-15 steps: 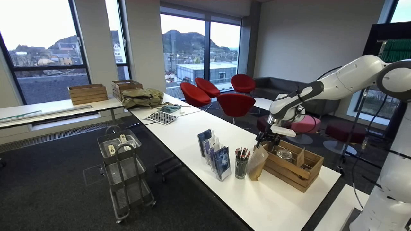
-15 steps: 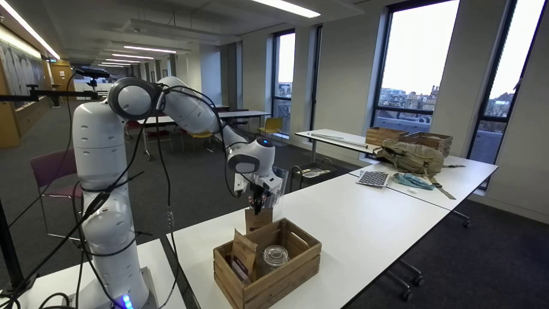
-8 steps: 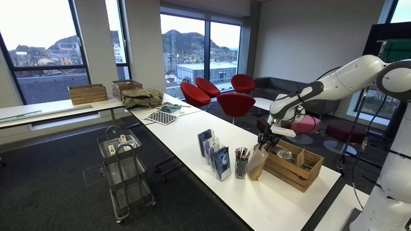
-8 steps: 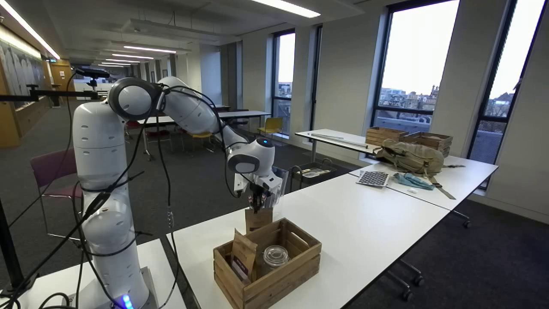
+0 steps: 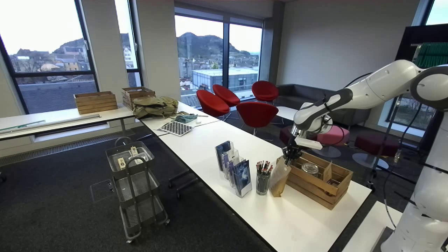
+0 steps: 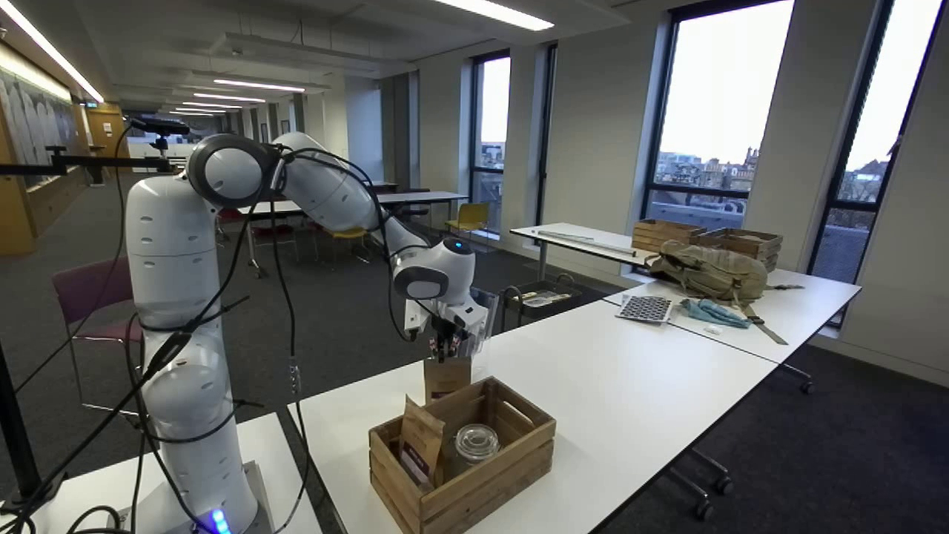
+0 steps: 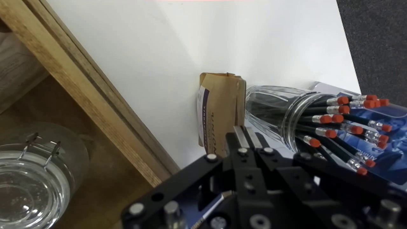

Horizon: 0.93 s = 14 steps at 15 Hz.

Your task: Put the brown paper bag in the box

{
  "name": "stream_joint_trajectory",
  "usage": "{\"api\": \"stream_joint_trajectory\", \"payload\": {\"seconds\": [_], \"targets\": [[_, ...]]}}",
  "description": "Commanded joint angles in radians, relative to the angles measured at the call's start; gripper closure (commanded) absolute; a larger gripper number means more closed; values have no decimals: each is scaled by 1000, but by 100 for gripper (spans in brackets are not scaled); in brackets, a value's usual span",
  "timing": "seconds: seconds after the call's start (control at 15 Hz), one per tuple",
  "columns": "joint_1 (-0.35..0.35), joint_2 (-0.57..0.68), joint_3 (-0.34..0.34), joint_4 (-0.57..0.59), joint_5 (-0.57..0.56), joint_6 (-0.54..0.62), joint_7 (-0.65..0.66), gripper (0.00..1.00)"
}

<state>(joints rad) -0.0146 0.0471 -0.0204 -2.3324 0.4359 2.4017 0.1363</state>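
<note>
Between the pencil glass (image 7: 270, 111) and the wooden crate (image 5: 311, 189), your brown paper bag (image 5: 279, 180) is still on the bench (image 5: 301, 224), but your claw (image 7: 247, 136) isn't spread anymore: it's pinching the top edge, so a lift looks next.

Paper bag (image 7: 219, 105) on the counter (image 5: 294, 224), just below the tool (image 7: 248, 137), its top edge between the fingertips (image 7: 241, 136). Wrist view: crate (image 7: 79, 95) to the left of tool, strip of counter between it and bag. Glass (image 7: 264, 105) right of bag, just beside, contact unclear; pencils (image 7: 334, 109) standing in it. Leaflet rack (image 5: 239, 175) on past the glass, farther from tool. In the crate: jar (image 6: 476, 443), with second bag (image 6: 421, 445) next to it. Well away from tool, far end of counter, in an exterior view: checkerboard (image 6: 643, 309), cloth (image 6: 715, 313) beside it, backpack (image 6: 708, 271) beyond; two further crates (image 6: 663, 233) behind the backpack. Floor, in an exterior view: cart (image 5: 130, 189) well left of tool; chairs (image 5: 259, 113) behind and left.
</note>
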Motion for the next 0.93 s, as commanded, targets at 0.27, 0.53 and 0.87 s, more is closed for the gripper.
{"api": "stream_joint_trajectory", "payload": {"seconds": [0.27,0.53,0.87], "targets": [[0,-30,2,-12,-62,38,-2,100],[6,-139,4,-14,-270,23,67,100],[-3,-299,41,9,-437,-14,125,100]]}}
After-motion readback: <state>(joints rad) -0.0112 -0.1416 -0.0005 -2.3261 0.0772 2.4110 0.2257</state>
